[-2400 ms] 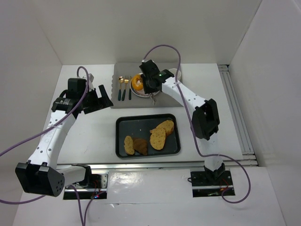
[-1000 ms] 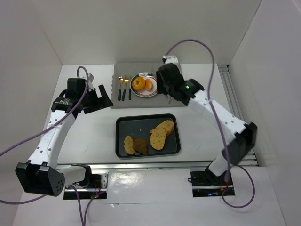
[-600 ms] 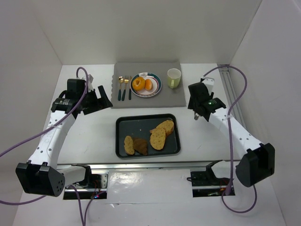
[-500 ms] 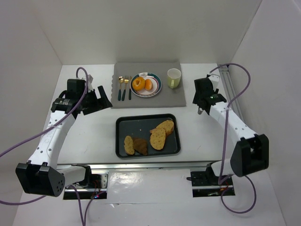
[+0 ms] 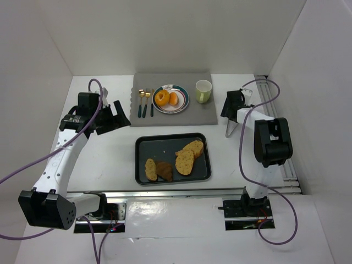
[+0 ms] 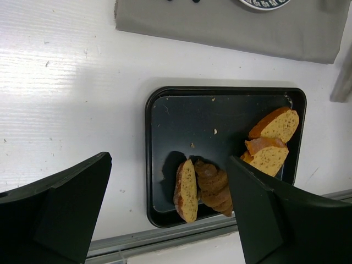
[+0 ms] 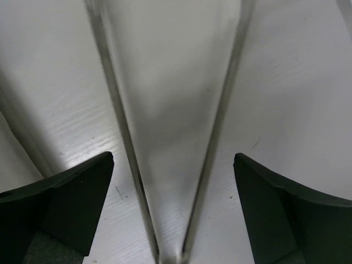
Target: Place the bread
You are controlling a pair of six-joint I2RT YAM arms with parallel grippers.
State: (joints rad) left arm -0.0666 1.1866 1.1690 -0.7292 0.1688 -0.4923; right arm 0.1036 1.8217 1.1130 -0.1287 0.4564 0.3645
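Several bread slices (image 5: 185,161) and a dark croissant (image 5: 164,170) lie in the black tray (image 5: 144,147). A small orange piece of bread (image 5: 174,99) sits next to a ring-shaped bun (image 5: 161,97) on the plate (image 5: 187,98). My right gripper (image 5: 232,113) is open, right of the mat, low over metal tongs (image 5: 230,130) that lie on the table. In the right wrist view the tongs (image 7: 117,121) spread as a V between my right gripper's (image 7: 173,158) fingers, touching neither. My left gripper (image 5: 118,116) is open and empty, left of the mat. In the left wrist view it (image 6: 169,160) hangs above the tray (image 6: 220,110).
A grey mat (image 5: 170,118) at the back carries the plate, a pale green cup (image 5: 203,91) and cutlery (image 5: 145,102). A metal rail (image 5: 275,126) runs along the right edge. White walls close in the left, back and right sides.
My right arm swung from the plate to the right side of the table with the tongs, then opened; the tongs now lie on the table. The left arm stayed still.
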